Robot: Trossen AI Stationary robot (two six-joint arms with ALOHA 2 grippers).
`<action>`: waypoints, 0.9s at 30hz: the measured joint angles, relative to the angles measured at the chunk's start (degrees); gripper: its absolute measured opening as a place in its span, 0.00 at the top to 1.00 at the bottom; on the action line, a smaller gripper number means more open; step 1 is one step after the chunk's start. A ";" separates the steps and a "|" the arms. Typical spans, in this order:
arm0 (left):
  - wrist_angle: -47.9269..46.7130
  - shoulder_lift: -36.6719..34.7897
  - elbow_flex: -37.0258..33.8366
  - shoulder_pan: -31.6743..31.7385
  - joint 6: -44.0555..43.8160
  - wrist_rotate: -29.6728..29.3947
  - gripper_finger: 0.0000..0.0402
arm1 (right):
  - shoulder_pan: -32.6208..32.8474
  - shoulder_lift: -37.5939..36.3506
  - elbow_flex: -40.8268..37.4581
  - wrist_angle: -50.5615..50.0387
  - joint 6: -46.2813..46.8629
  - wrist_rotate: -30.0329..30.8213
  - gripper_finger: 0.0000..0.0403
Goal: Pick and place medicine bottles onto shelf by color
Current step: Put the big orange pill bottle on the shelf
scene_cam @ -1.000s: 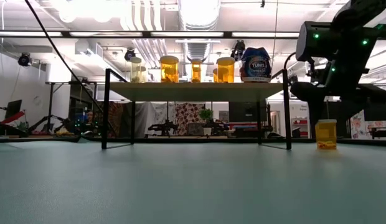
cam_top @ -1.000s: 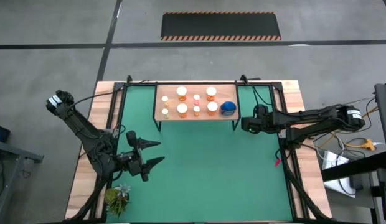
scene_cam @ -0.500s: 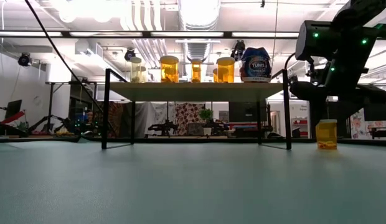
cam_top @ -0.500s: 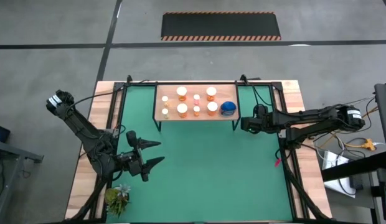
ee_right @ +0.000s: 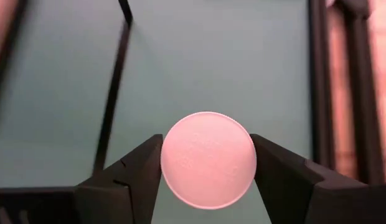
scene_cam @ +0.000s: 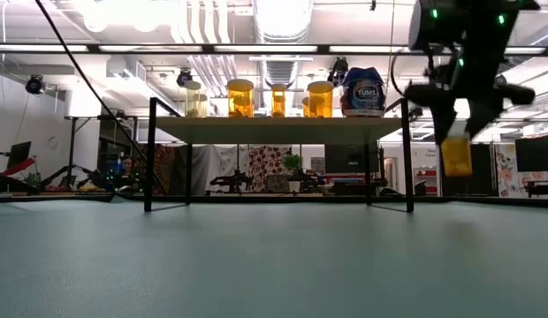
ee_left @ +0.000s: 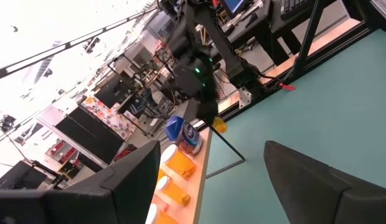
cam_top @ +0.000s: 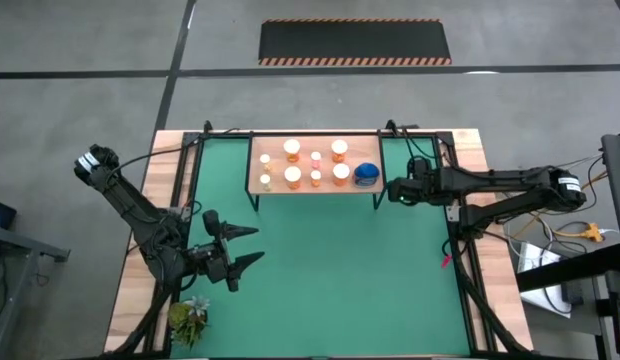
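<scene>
Eight orange medicine bottles (cam_top: 292, 151) and one blue bottle (cam_top: 366, 175) stand on the low light-wood shelf (cam_top: 258, 184), while the right gripper (cam_top: 395, 190), at the shelf's 3 o'clock, is clamped on the last orange white-capped bottle (scene_cam: 457, 155), lifted clear of the green mat (cam_top: 330, 270) and not yet shelved; the left gripper (cam_top: 252, 245) waits at 7 o'clock, spread wide and empty.

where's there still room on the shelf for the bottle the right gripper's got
The right gripper, shut on the orange bottle, hangs beside the shelf's blue-bottle end. That end has room. Bare board shows in the far corner behind the blue bottle, with open green mat in front.
</scene>
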 joint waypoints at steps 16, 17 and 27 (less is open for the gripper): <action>0.04 0.20 0.00 0.00 0.02 0.02 0.33 | 0.01 0.40 33.13 -12.30 -17.44 4.76 0.47; 0.06 0.20 0.00 0.00 0.00 0.02 0.33 | 0.01 0.44 34.68 -12.13 -18.85 4.76 0.47; 0.05 0.19 0.00 0.00 0.02 0.02 0.33 | 0.01 0.42 42.47 -8.36 -32.76 2.08 0.47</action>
